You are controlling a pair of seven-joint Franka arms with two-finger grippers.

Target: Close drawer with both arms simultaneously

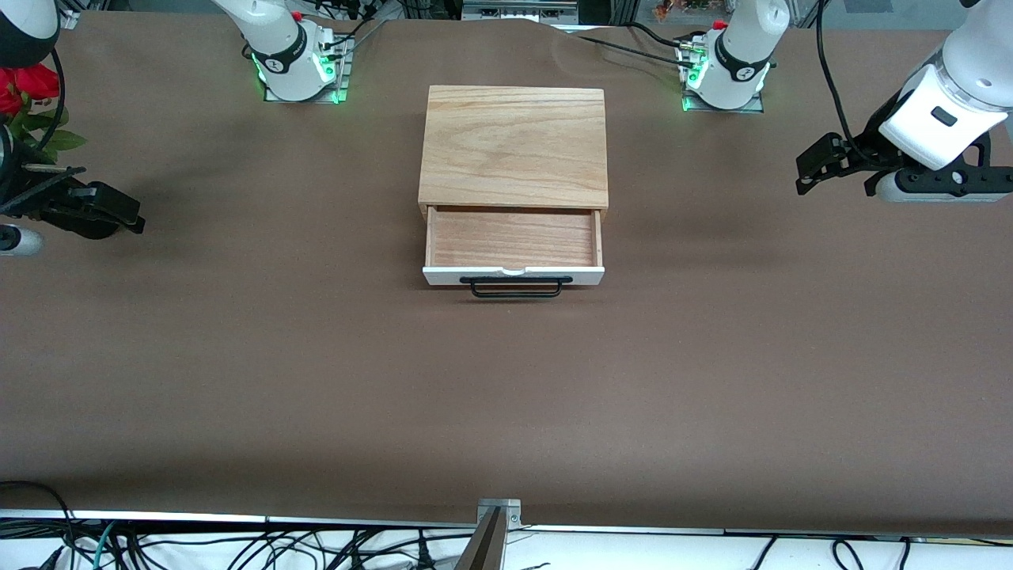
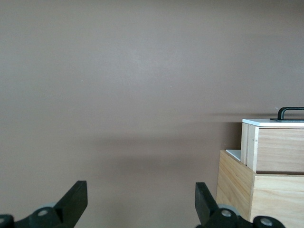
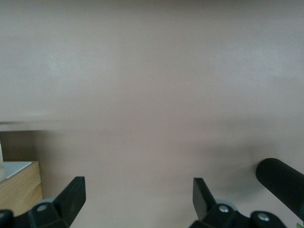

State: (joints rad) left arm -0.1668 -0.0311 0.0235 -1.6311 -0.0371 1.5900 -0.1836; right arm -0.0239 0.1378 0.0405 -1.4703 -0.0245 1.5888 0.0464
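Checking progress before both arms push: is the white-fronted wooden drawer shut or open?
Open. The white-fronted light-wood drawer is pulled out of the oak box, its empty floor exposed.

drawer point(image 2: 278, 145) wholly in view; red flowers point(image 1: 24, 91) cropped

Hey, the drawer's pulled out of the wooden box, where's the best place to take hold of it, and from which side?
Take the drawer by its thin black wire handle, coming from the front. The handle stands off the white front panel, leaving room for a finger behind the bar. Both the left end effector and the right end effector are open, over bare table at their own ends.
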